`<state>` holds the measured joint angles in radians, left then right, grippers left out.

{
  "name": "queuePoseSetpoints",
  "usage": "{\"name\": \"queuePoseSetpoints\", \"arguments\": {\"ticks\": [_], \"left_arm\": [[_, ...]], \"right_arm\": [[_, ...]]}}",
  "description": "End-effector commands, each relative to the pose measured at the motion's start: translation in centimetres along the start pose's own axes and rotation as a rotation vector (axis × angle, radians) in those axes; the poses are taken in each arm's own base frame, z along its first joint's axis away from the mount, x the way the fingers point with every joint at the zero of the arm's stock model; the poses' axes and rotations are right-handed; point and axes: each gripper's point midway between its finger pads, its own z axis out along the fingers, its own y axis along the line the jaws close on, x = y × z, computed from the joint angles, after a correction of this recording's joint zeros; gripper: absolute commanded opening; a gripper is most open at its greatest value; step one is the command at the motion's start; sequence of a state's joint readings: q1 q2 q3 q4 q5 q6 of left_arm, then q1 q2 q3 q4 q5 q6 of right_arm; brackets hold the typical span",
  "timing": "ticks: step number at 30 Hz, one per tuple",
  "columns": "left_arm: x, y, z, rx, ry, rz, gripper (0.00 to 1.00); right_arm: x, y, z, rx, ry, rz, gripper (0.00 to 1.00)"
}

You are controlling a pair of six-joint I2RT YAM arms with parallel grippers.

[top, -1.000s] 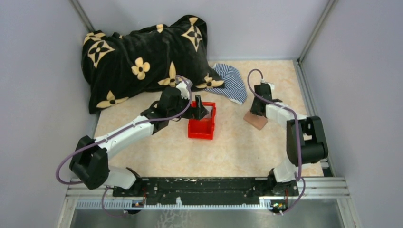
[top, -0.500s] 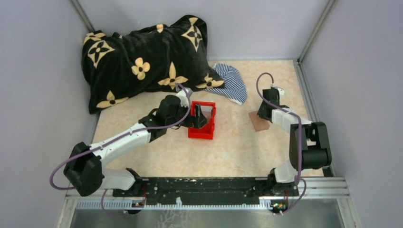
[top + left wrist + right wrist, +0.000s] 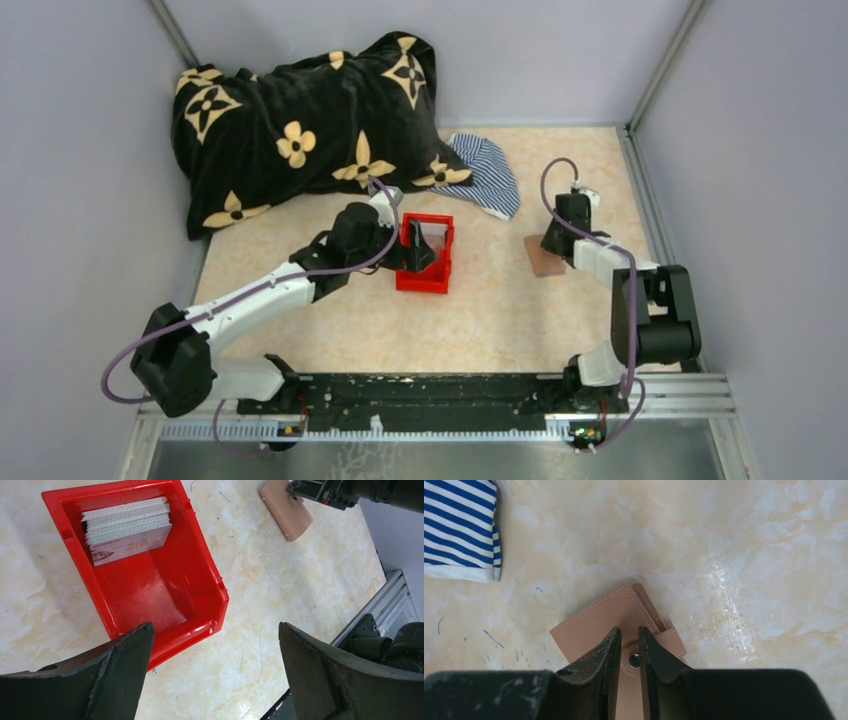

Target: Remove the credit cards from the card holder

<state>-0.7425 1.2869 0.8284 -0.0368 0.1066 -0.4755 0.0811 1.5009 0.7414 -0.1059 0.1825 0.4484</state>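
Observation:
The credit cards (image 3: 127, 530) stand as a stack inside the red bin (image 3: 150, 590), against its far wall. My left gripper (image 3: 215, 630) is open and empty, hovering over the bin's near rim (image 3: 425, 268). The card holder (image 3: 594, 620), a tan-brown folded wallet, lies on the table at the right (image 3: 543, 260) and also shows in the left wrist view (image 3: 287, 510). My right gripper (image 3: 629, 632) is over it, jaws almost closed around its snap strap (image 3: 634, 660). No cards show in the wallet.
A black blanket with cream flowers (image 3: 300, 120) fills the back left. A blue-striped cloth (image 3: 485, 170) lies behind the bin and the wallet, and shows in the right wrist view (image 3: 459, 525). Grey walls close in the table on three sides.
My right gripper has moved slightly right and toward the front, and the wallet went with it, now lying lower on the table. My left gripper has drawn back slightly over the bin.

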Motion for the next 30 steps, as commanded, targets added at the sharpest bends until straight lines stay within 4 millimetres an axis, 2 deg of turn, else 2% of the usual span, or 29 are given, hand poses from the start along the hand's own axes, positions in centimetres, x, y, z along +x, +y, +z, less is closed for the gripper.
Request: {"name": "queuePoseSetpoints", "arguments": {"ticks": [1,3,12,18,21,26,30], "left_arm": [[-0.4,-0.5,-0.7,0.016,-0.025,-0.001,0.99],[-0.3,-0.6,-0.7,0.020,-0.023,-0.003,0.99],[0.9,-1.1,-0.2,0.047,0.003,-0.029,0.99],[2.9,-2.3,-0.1,0.072,0.029,-0.046,0.99],[4.7,-2.5,-0.4,0.066,0.046,-0.063,0.99],[7.8,-2.7,-0.1,0.060,0.086,-0.089,0.99],[8.9,-2.6,0.9,0.035,0.086,-0.086,0.99]], "right_arm": [[6.1,0.0,-1.4,-0.049,0.158,-0.018,0.21],[7.1,1.9,-2.5,-0.133,0.176,-0.012,0.21],[12.4,7.7,-6.5,-0.259,0.258,-0.082,0.21],[15.6,11.6,-8.6,-0.338,0.294,-0.106,0.21],[16.5,12.4,-9.3,-0.369,0.304,-0.100,0.21],[17.1,12.2,-10.2,-0.387,0.315,-0.116,0.21],[18.1,11.7,-10.8,-0.391,0.327,-0.138,0.21]]}}
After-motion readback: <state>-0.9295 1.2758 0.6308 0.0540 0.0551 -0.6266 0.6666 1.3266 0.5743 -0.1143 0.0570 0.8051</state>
